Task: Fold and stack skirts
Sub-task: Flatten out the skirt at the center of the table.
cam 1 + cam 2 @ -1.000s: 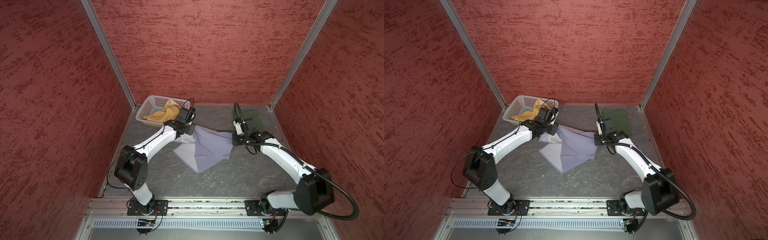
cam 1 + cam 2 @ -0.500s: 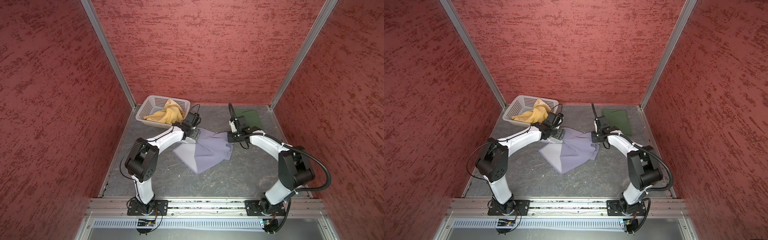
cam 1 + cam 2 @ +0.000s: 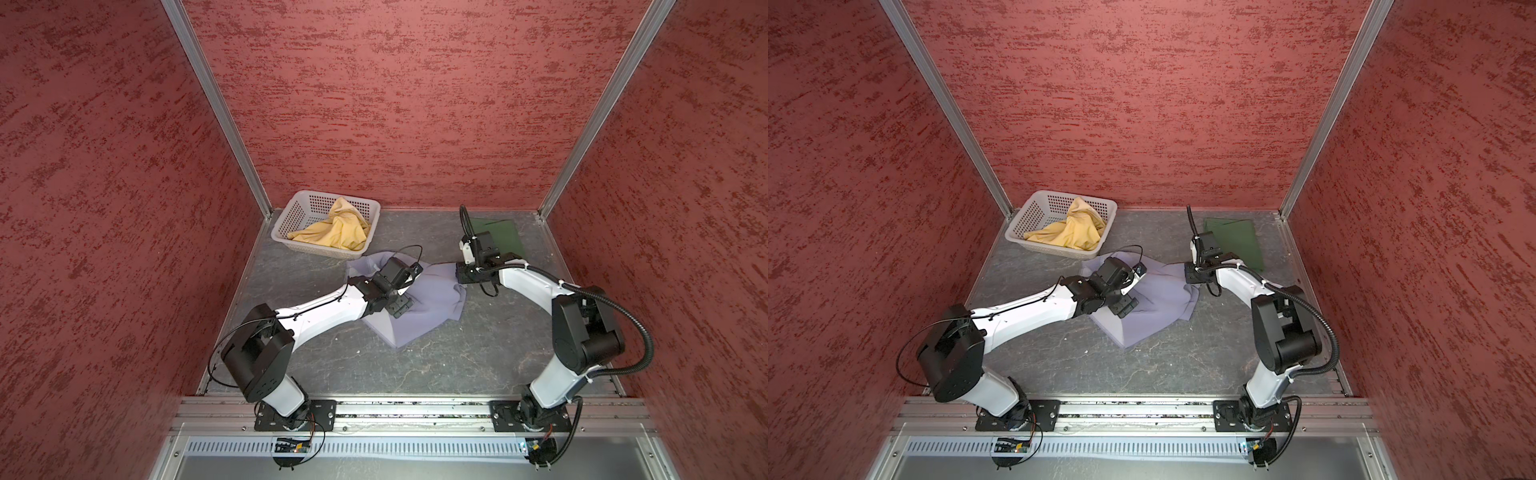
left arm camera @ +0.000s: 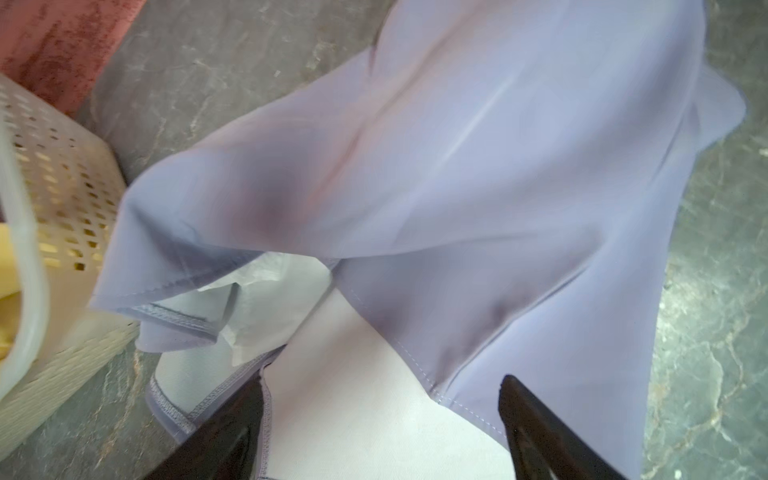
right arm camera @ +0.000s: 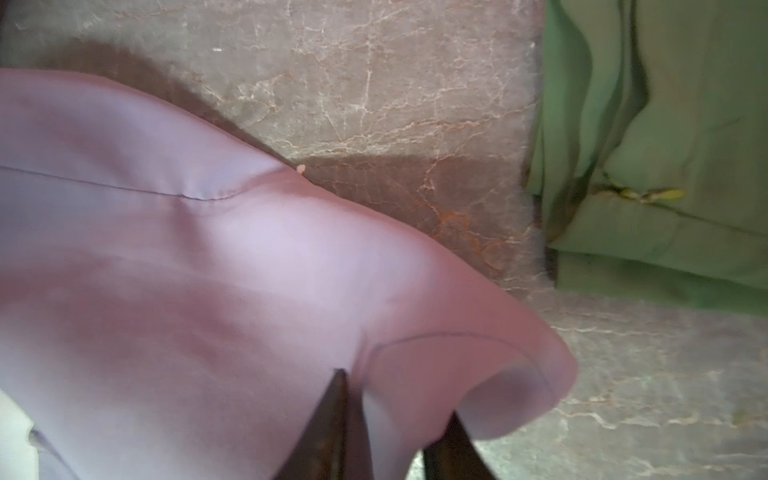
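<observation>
Red rough-plaster walls (image 3: 395, 104) on three sides, metal posts (image 3: 216, 108) in the back corners. Grey marbled tabletop (image 3: 457, 353), veined, matte, a few pale specks. Metal rail (image 3: 415, 409) along the near edge, both arm bases bolted on. Left arm (image 3: 324, 307) and right arm (image 3: 536, 286), white and black, reaching in toward mid-table.

Lavender skirt (image 3: 432, 299) mid-table, rumpled, partly folded over itself, pale lining (image 4: 353, 395) showing in the left wrist view. Basket (image 3: 291, 216), white, perforated, back left corner, just beside the lavender skirt. Green skirt (image 3: 509, 235) folded flat at back right, near the lavender one but apart, bare tabletop between them in the right wrist view. Yellow skirt (image 3: 336, 230) bunched inside the basket, one peak above the rim.

Left gripper (image 4: 380, 382) over the lavender skirt's left part, fingers wide apart, nothing clamped, cloth lying under the gap. Right gripper (image 5: 399, 395) at that skirt's right edge, fingers part-way apart, a fold of cloth bulging between them, not pinched tight. Wrist views slightly blurred.
</observation>
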You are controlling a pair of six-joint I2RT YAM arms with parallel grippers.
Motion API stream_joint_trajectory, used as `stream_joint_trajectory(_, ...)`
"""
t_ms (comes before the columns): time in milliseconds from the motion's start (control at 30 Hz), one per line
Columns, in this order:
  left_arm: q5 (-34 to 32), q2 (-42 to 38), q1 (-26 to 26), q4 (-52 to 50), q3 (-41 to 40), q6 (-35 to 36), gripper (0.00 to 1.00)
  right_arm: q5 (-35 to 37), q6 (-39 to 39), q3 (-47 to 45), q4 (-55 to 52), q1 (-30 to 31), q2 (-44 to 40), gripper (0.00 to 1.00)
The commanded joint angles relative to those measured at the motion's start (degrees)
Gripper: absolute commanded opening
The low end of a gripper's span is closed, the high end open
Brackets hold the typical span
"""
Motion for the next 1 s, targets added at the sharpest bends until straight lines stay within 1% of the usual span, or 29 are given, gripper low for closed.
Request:
stream_joint_trajectory(0, 2.04, 0.44, -0.95, 1.8, -2.12, 6.59, 0.87, -1.0, -0.91, 2.17, 1.61, -0.3, -0.16, 0.42)
stream_joint_trajectory(133, 2.73, 0.99, -3.13, 6.14, -4.65, 11.28, 0.87, -0.08, -1.74, 1.63, 1.64, -0.3, -2.0, 0.54)
stream_joint_trajectory(233, 4.69, 1.58, -3.66, 6.9, -4.68, 12.09, 0.87, 2.3, -2.32, 0.63, 1.83, -0.61, -3.95, 0.59)
stream_joint_trajectory(400, 5.88, 3.46, -4.46, 7.15, -4.41, 13.75, 0.85, 4.19, -2.93, -0.95, 1.97, -1.99, -6.85, 0.62)
stream_joint_trajectory(567, 4.59, 6.51, -4.49, 9.64, -3.82, 14.32, 0.82, 4.18, -3.38, -2.12, 2.23, -3.08, -8.59, 0.62)
stream_joint_trajectory(700, 5.27, 10.05, -4.55, 10.07, -1.8, 14.47, 0.78, 3.81, -3.59, -2.61, 2.4, -3.51, -9.05, 0.62)
stream_joint_trajectory(767, 4.9, 11.95, -4.56, 9.89, -0.68, 14.51, 0.74, 3.82, -3.69, -2.77, 2.32, -3.6, -8.93, 0.63)
stream_joint_trajectory(800, 4.55, 12.93, -4.56, 9.94, -0.1, 14.49, 0.7, 3.78, -3.72, -2.81, 2.32, -3.66, -8.89, 0.63)
stream_joint_trajectory(867, 3.38, 14.46, -4.56, 10.3, 0.63, 14.43, 0.59, 3.86, -3.9, -2.99, 2.23, -3.79, -8.95, 0.63)
stream_joint_trajectory(933, 2.2, 15.53, -4.52, 10.42, 1.25, 14.15, 0.43, 3.94, -4.16, -3.09, 2.14, -3.86, -9.04, 0.62)
stream_joint_trajectory(967, 1.91, 15.78, -4.52, 10.42, 1.35, 14.16, 0.37, 4.08, -4.24, -3.17, 2.23, -3.96, -9.13, 0.62)
